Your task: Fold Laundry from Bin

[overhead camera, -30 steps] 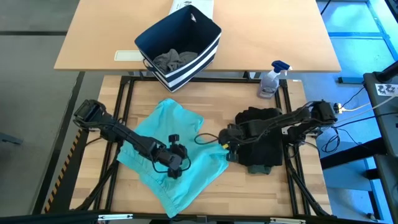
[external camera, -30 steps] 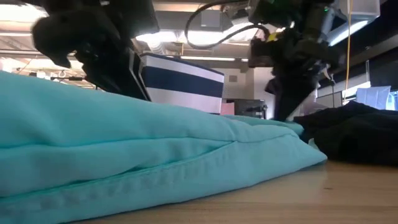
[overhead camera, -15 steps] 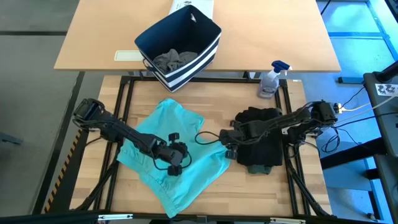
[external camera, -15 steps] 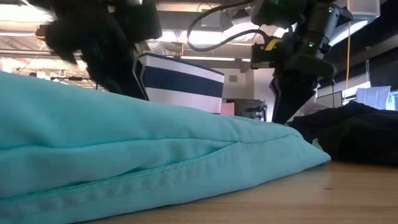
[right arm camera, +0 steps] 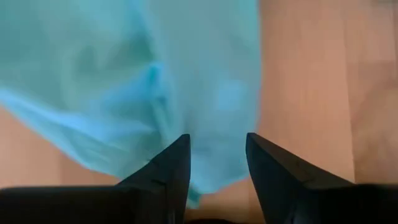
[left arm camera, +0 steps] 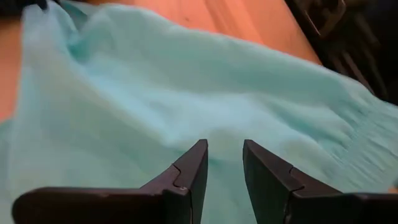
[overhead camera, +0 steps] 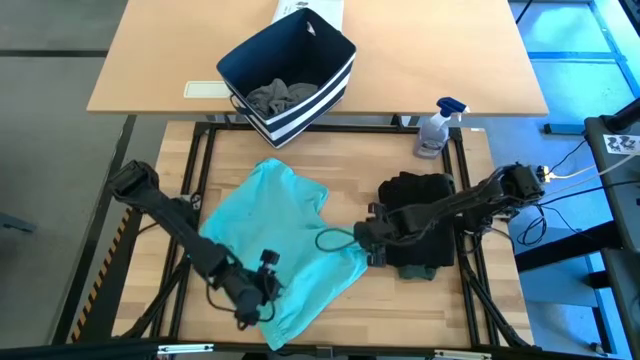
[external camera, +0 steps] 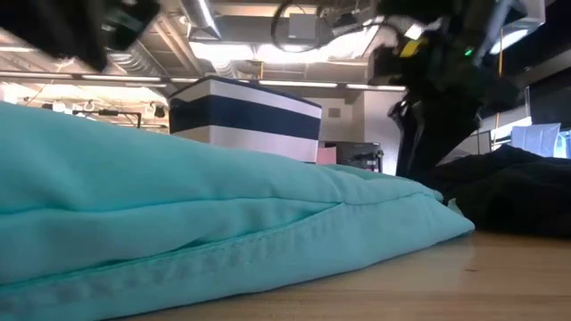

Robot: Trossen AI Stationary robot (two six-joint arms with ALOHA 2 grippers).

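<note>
**At the near edge of the teal piece, the left arm has shifted**

On the wooden table (overhead camera: 400, 300), the left gripper (overhead camera: 250, 300) has moved from the middle of the teal piece (overhead camera: 290, 240) to its near left edge, fingers (left arm camera: 189, 174) slightly spread over cloth. The right gripper (overhead camera: 368, 240) has dropped slightly at the cloth's right edge, fingers parted. Black garments (overhead camera: 420, 225) lie beside it. The bin (overhead camera: 290, 70) stands on the far table, a spray bottle (overhead camera: 435, 128) on the wooden table. Ceiling lights show beyond.

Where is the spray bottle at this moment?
In the high view, the spray bottle stands at the wooden table's far right corner, right of the bin.
</note>
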